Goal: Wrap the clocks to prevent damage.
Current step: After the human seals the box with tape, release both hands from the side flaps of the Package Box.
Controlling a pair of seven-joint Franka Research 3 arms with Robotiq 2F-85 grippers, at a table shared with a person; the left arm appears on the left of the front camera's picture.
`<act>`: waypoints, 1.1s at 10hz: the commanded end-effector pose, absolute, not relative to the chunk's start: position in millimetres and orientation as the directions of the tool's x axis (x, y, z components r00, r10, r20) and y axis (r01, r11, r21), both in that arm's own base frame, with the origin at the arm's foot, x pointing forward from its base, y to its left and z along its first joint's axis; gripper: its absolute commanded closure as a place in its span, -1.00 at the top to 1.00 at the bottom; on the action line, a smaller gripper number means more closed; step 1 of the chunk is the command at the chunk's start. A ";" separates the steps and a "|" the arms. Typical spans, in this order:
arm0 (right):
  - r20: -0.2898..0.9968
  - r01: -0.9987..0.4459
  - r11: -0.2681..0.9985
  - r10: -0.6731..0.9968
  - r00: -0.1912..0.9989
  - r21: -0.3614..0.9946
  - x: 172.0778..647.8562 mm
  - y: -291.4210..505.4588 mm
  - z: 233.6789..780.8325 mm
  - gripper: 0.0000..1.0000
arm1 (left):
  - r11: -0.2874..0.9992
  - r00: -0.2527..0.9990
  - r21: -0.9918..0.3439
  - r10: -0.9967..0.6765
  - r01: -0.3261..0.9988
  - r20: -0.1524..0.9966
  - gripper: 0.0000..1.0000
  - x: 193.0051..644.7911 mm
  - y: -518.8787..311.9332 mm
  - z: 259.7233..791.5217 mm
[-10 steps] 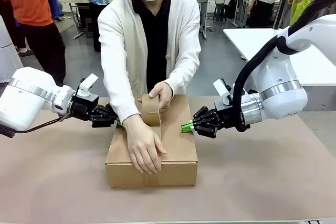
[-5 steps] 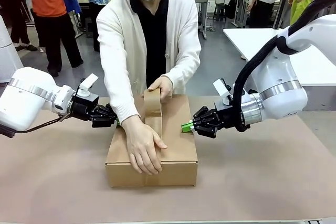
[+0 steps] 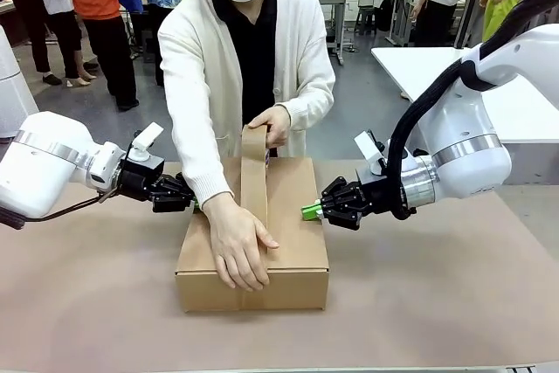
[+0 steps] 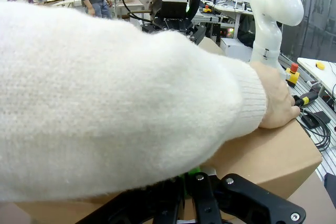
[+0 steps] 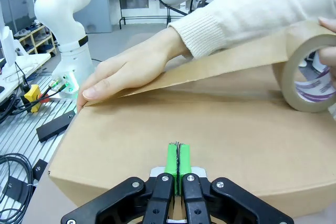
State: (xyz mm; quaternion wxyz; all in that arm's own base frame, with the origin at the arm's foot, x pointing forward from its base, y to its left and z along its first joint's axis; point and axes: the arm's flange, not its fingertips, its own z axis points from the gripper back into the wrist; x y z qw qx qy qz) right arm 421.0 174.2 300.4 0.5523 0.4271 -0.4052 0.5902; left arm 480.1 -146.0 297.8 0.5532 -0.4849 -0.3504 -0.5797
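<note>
A closed cardboard box (image 3: 295, 251) lies mid-table; no clock is visible. The person presses one hand (image 3: 237, 246) on the front of the lid and pulls a roll of brown tape (image 3: 254, 139) toward the far side, a strip (image 3: 254, 189) stretching along the lid. My left gripper (image 3: 188, 197) is shut, its tips against the box's left side behind the person's sleeve (image 4: 115, 103). My right gripper (image 3: 311, 210) is shut, green pads (image 5: 178, 161) pressed together on the box's right edge (image 5: 157, 145). The tape roll (image 5: 308, 80) is at the right in the right wrist view.
The brown table (image 3: 437, 294) has free room in front and to the right of the box. A white table (image 3: 515, 102) stands behind my right arm. People stand farther back on the left (image 3: 87, 15).
The person's far hand has lifted the tape roll higher and farther back, lengthening the strip over the lid. Both grippers stay in place.
</note>
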 end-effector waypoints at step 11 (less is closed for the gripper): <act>0.951 -0.998 -0.060 0.308 -0.020 -0.002 420.8 174.8 297.5 -0.92 | -0.137 0.085 -0.132 -0.304 0.982 0.949 -0.90 480.2 -147.5 294.7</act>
